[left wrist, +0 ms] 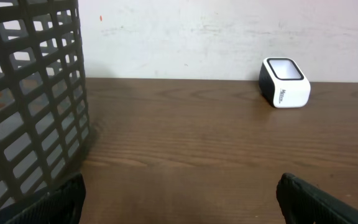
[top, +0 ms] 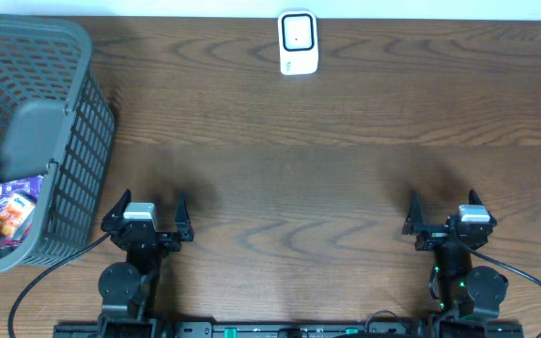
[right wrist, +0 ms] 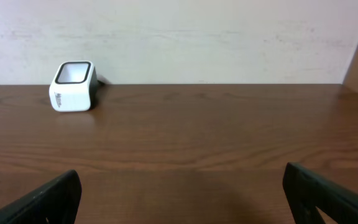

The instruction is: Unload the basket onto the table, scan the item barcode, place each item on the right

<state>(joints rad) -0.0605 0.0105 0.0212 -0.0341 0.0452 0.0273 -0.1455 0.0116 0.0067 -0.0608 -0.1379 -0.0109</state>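
Wooden table [top: 327, 141] carries everything. A grey mesh basket [top: 83, 141] stands at its left side, just beside the left gripper [top: 150, 207]. The left gripper and the right gripper [top: 444, 211] sit at the near edge, jaws spread wide and grasping nothing. A white barcode scanner [top: 298, 42] stands at the far edge, centre, well apart from both. Snack packets [top: 3, 207] lie inside the basket, at its near end.

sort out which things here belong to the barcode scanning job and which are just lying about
For the job: white scanner, grey basket, snack packets inside it.
Just lying about: wooden table, pale wall behind.
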